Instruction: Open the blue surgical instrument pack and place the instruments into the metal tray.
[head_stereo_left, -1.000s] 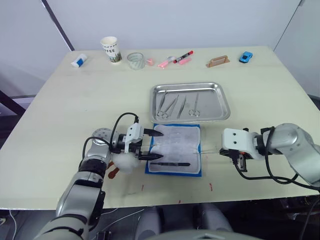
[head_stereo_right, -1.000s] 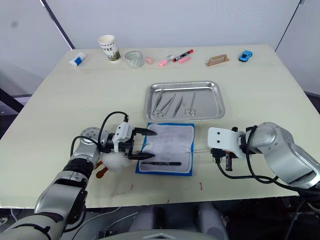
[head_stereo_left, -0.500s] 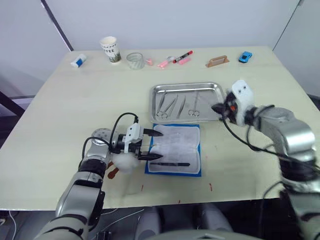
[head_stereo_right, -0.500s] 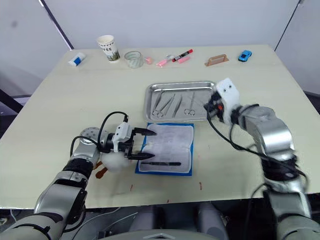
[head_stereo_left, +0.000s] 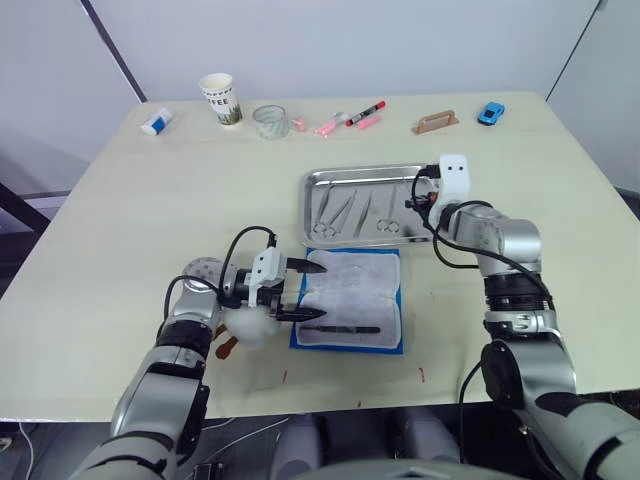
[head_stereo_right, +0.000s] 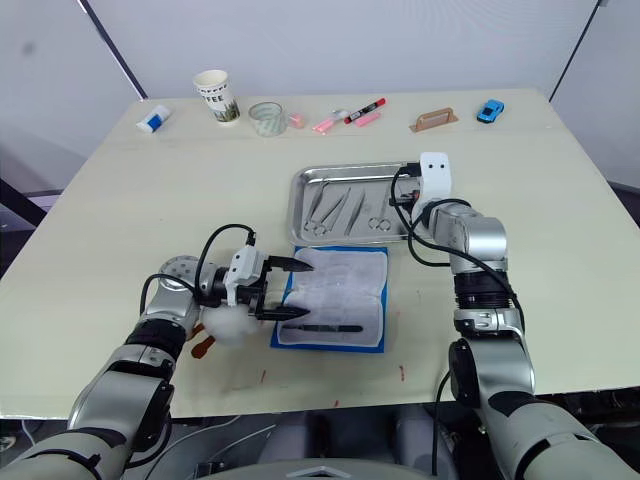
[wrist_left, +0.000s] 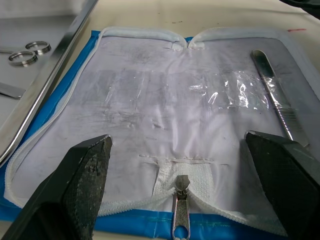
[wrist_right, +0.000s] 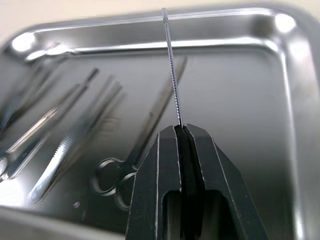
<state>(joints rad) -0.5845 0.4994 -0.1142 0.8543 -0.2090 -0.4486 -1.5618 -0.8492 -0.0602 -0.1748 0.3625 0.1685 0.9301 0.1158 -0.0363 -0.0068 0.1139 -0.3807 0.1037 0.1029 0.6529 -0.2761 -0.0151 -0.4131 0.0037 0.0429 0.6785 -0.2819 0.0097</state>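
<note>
Right tool (wrist_right: 181, 131) pinching thin instrument (wrist_right: 172, 75) over metal tray (wrist_right: 295, 100).

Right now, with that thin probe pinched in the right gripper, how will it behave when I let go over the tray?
The thin probe looks stiff and light, so it may slip or bounce. Its round shaft could roll on the metal tray floor; the raised rim should stop it.

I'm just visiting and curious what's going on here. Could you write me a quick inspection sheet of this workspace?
Surface: pale table.
Job's things: blue pack open flat, one instrument inside; metal tray holds several.
Clutter: paper cup, markers, toy car.
Grippers: left gripper open over the pack; right gripper shut on a thin instrument above the tray.
Cables: black, on both arms.
Surroundings: grey walls.
</note>
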